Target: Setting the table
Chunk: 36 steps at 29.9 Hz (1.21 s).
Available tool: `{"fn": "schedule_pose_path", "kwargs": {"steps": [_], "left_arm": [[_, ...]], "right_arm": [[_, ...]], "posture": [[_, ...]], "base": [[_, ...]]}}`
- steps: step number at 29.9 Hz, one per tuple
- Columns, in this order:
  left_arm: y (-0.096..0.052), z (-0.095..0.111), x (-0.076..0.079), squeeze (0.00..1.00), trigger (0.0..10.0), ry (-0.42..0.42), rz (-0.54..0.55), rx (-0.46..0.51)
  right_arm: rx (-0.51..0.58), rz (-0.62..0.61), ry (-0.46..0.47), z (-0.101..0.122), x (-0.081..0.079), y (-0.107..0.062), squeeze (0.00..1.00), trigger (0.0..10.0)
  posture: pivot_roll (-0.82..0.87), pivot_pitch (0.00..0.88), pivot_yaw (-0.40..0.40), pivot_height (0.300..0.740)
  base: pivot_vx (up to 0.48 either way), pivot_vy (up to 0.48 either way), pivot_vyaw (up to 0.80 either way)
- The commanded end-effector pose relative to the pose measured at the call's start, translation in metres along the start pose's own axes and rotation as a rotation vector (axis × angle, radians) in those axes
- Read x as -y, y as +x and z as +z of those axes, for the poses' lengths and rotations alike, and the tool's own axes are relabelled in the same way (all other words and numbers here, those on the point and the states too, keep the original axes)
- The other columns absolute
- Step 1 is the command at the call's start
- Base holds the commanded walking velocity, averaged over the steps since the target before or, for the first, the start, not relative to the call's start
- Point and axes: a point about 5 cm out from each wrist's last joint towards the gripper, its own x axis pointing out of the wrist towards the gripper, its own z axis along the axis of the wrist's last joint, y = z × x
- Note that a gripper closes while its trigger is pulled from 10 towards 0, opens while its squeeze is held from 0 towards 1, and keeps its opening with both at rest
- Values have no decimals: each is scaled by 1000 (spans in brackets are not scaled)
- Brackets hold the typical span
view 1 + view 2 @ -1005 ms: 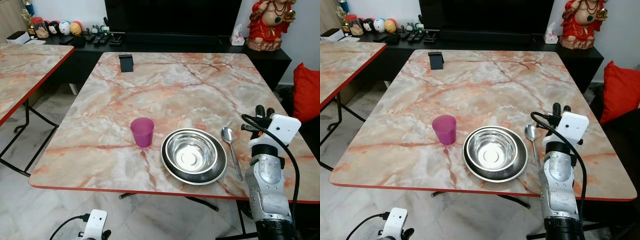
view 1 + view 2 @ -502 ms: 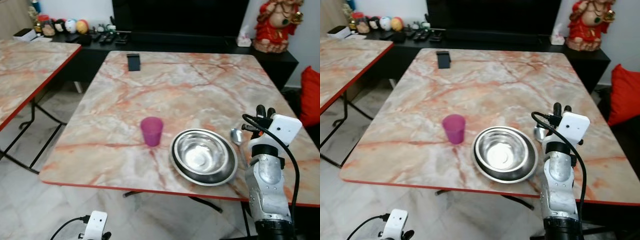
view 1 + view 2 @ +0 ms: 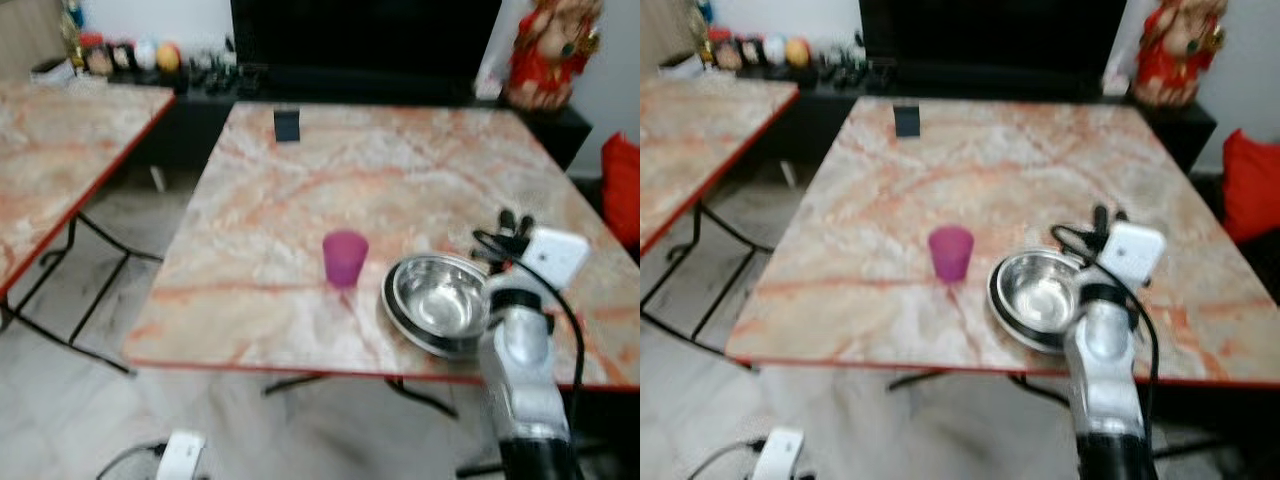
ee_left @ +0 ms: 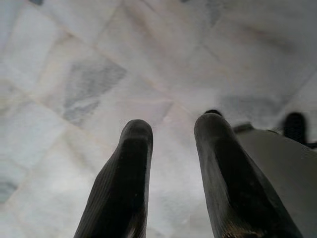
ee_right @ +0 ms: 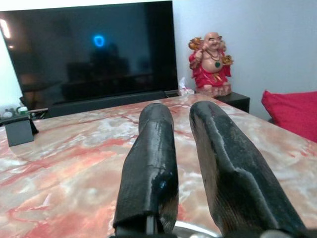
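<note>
1. Surface (image 3: 300, 200) first: a marble-patterned top with a red edge, polished by the look of it, so I judge things will slide on it if nudged. A second like table (image 3: 60, 150) stands at nine o'clock, a dark television (image 3: 365, 35) and a red figurine (image 3: 545, 50) at twelve, pale tiled floor (image 4: 99, 74) below.
2. Steel bowl (image 3: 440, 298), nested in a darker plate (image 3: 425, 335), sits near the front edge at about four o'clock. Rigid and fairly light, I would guess, but slick; the rim is the place to pinch, not the curved wall.
3. Pink cup (image 3: 345, 257) stands upright just beside the bowl, at its nine o'clock. Probably light plastic and easy to tip; best taken around the middle.
4. Right gripper (image 5: 181, 148) is raised above the bowl's right-hand rim, fingers (image 5: 151, 163) a narrow gap apart, holding nothing.
5. Left gripper (image 4: 171, 163) hangs idle over the floor, fingers parted and empty.
</note>
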Motion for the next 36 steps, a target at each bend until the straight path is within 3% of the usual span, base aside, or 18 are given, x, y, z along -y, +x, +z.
{"fn": "schedule_pose_path", "kwargs": {"steps": [1, 10, 22, 36], "left_arm": [[0, -2, 6, 0, 10000, 7, -12, -17], [3, 4, 13, 0, 10000, -6, -17, -1], [2, 5, 5, 0, 10000, -4, -4, -5], [5, 14, 13, 0, 10000, 5, -19, 8]], "right_arm": [[-9, -18, -8, -2, 5, 1, 0, 10000], [-2, -6, -7, 1, 3, 5, 0, 10000], [11, -1, -19, 3, 5, 6, 0, 10000], [21, -3, -11, 4, 3, 7, 0, 10000]], "posture": [[15, 0, -6, 740], [10, 0, -12, 740], [-12, 0, 6, 740], [-15, 0, 8, 740]], "base": [[0, 322, 0], [0, 321, 0], [0, 321, 0], [0, 321, 0]]}}
